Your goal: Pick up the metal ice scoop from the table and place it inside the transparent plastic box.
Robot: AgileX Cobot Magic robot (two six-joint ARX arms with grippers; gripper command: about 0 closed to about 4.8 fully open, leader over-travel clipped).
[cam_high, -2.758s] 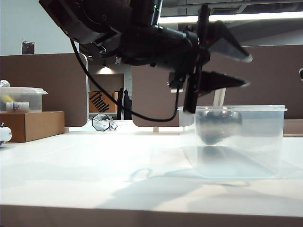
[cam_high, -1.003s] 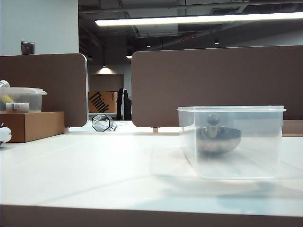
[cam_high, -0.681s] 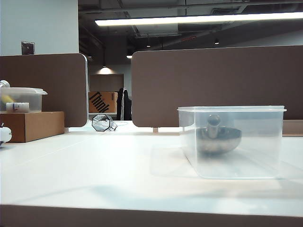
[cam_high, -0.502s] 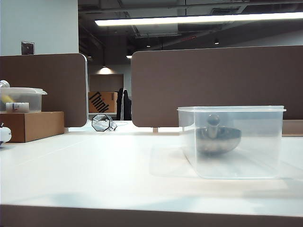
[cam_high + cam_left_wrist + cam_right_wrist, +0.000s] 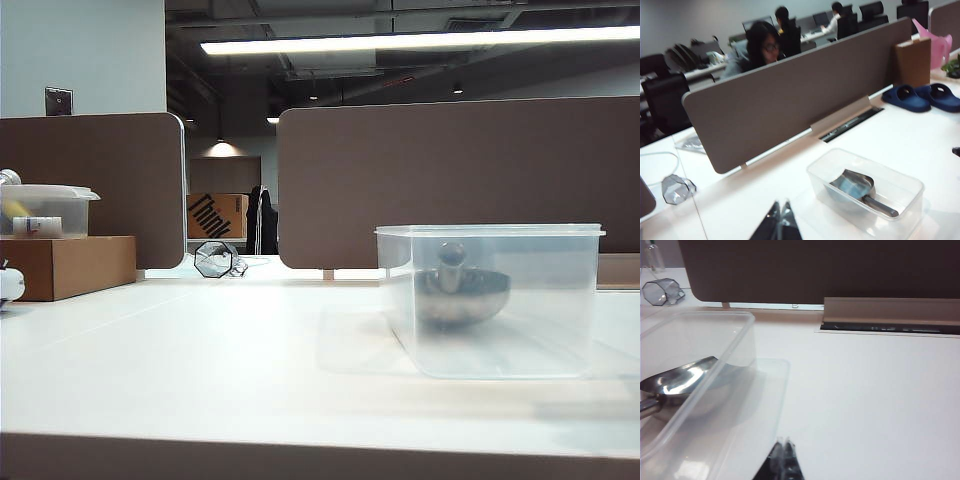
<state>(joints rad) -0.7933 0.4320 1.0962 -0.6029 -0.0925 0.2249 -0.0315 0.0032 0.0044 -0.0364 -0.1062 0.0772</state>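
Metal ice scoop (image 5: 857, 186) inside transparent plastic box (image 5: 867, 196), left gripper (image 5: 780, 212) and right gripper (image 5: 785, 443) apparently closed, empty, apart.

- One steel scoop (image 5: 455, 290), inside the box
- One clear box (image 5: 490, 300)
- One white table (image 5: 200, 370)
- One lidded tub (image 5: 45, 208), far left
- One cardboard box (image 5: 65, 265) under it
- Two blue slippers (image 5: 922, 96), upper right
- Two grippers: left gripper (image 5: 780, 214), right gripper (image 5: 785, 449), both closed

Metal ice scoop (image 5: 452, 290) lies inside the transparent plastic box (image 5: 490, 300), which stands on the table (image 5: 200, 370) toward its right edge; both closed hands sit apart from the box, left hand (image 5: 781, 214), right hand (image 5: 785, 446).
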